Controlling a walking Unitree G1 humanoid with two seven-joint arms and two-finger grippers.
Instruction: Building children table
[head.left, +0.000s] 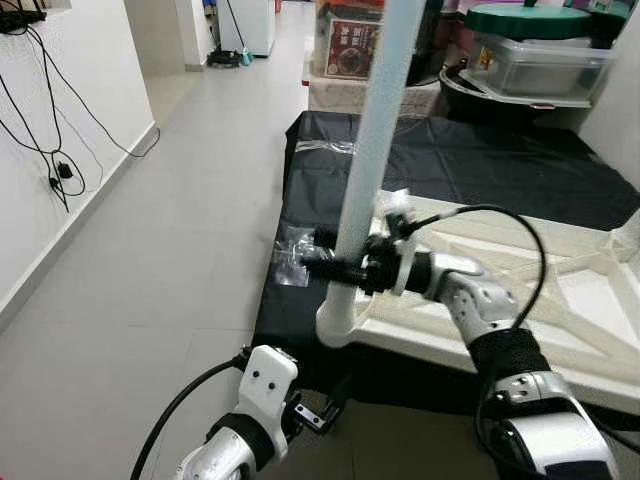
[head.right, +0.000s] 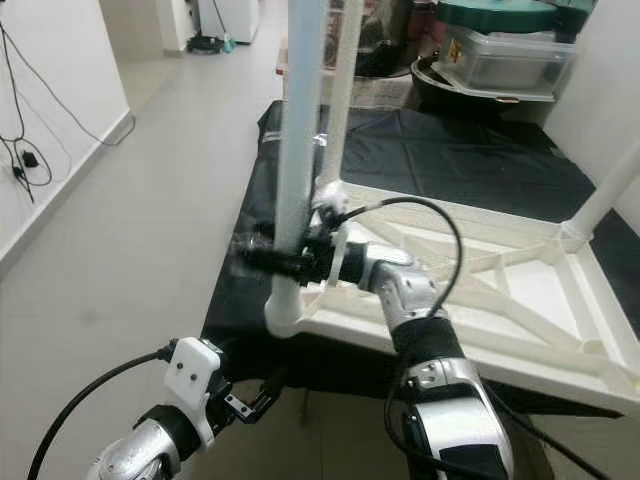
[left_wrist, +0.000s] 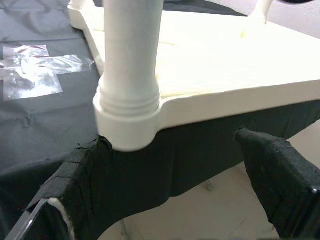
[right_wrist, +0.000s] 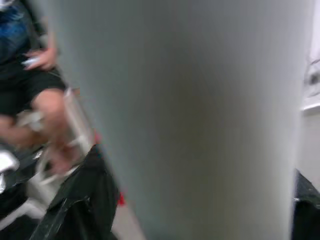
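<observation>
Children's tabletop (head.left: 600, 300), white, lying upside down on a black cloth (head.left: 500, 165), right of frame. Leg (head.left: 375, 150) stands upright in its near-left corner socket (left_wrist: 127, 125), centre frame. Right end effector (head.left: 345, 268) open around the leg, apparently seating it. Left end effector (left_wrist: 165, 190) released, low beneath the corner.

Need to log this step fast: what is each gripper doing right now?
Left gripper: open, empty, low beside the table corner socket.
Right gripper: open around the white table leg.
</observation>
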